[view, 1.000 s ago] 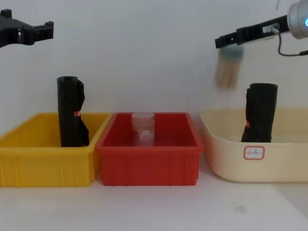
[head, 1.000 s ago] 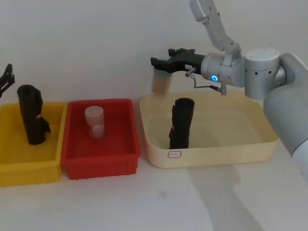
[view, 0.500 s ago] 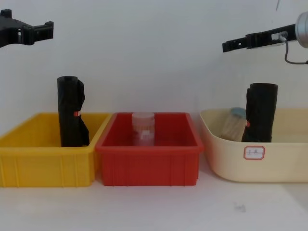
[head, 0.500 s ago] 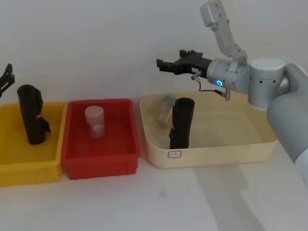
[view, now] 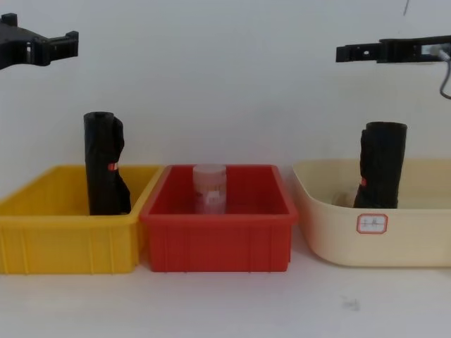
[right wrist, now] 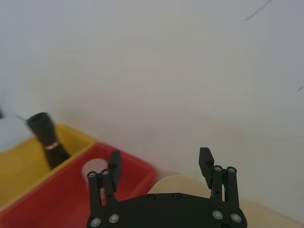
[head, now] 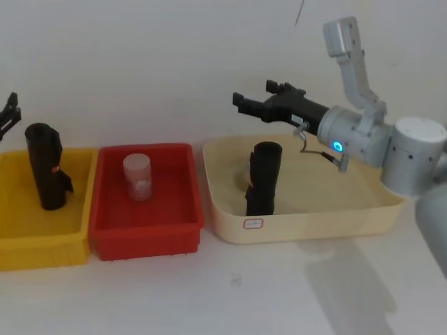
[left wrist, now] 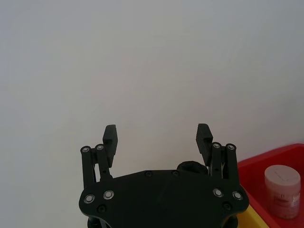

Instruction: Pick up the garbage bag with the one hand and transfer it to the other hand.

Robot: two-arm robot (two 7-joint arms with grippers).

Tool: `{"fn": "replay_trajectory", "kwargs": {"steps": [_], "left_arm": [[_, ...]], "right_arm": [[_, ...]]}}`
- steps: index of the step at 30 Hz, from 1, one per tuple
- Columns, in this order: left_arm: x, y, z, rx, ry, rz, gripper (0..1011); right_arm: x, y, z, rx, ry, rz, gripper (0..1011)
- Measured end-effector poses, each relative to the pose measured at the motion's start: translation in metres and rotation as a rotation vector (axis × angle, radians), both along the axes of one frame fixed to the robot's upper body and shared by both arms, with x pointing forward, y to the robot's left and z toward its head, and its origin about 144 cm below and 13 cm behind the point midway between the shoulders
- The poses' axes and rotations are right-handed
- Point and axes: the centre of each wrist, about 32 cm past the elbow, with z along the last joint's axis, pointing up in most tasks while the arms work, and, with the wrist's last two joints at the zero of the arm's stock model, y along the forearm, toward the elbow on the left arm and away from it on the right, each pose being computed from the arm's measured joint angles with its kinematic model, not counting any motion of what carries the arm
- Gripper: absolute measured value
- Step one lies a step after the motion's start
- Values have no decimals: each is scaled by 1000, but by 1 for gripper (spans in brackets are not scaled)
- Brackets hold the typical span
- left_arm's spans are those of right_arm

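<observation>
The garbage bag is a black roll with a small red mark, standing upright in the yellow bin; it also shows in the chest view and, far off, in the right wrist view. My left gripper hangs open and empty, above the bag and to its left, clear of it. My right gripper, on the blue-ringed arm, is open and empty, high over the back of the cream tub.
A second black roll stands in the cream tub, with a pale object lying low behind it. The red bin between the two holds a clear jar. A white wall stands close behind the bins.
The right gripper let go of a pale bottle, which fell into the cream tub behind the black roll. The right arm then drew back to the right. The left gripper stayed still.
</observation>
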Motion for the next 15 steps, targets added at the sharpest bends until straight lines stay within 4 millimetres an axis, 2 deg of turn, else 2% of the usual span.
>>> {"fn": "replay_trajectory", "kwargs": {"steps": [15], "left_arm": [[0, 0, 0, 0, 0, 0, 1000]], "right_arm": [[-67, -13, -20, 35, -5, 193, 1001]]}}
